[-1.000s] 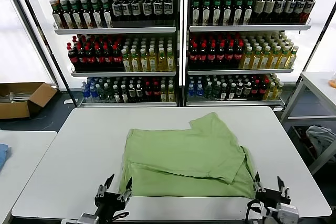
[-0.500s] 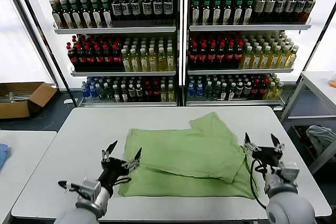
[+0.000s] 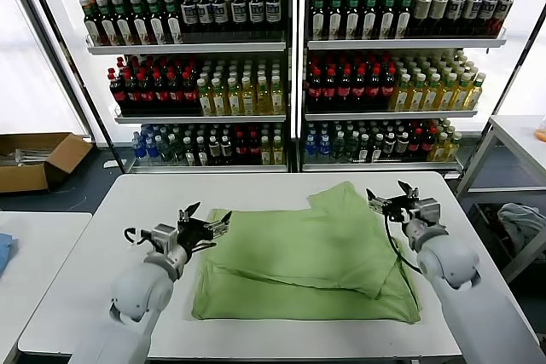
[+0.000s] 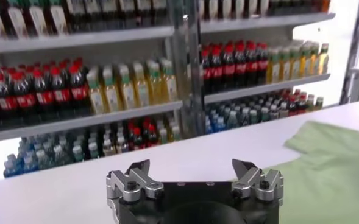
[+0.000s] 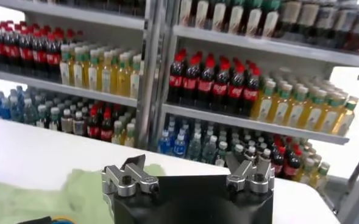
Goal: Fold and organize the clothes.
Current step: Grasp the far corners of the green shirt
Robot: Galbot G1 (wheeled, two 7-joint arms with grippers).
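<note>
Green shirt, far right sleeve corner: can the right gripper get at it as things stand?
Probably yes: the right gripper is open beside the green shirt at its far right corner, with nothing between them.

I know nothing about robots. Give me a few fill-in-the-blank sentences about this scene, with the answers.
1. The shirt on the table is light ____.
2. The left gripper and right gripper both have ____ jaws.
3. The shelves behind hold rows of ____.
4. Neither gripper holds the ____.

Answers: green; open; bottles; shirt
</note>
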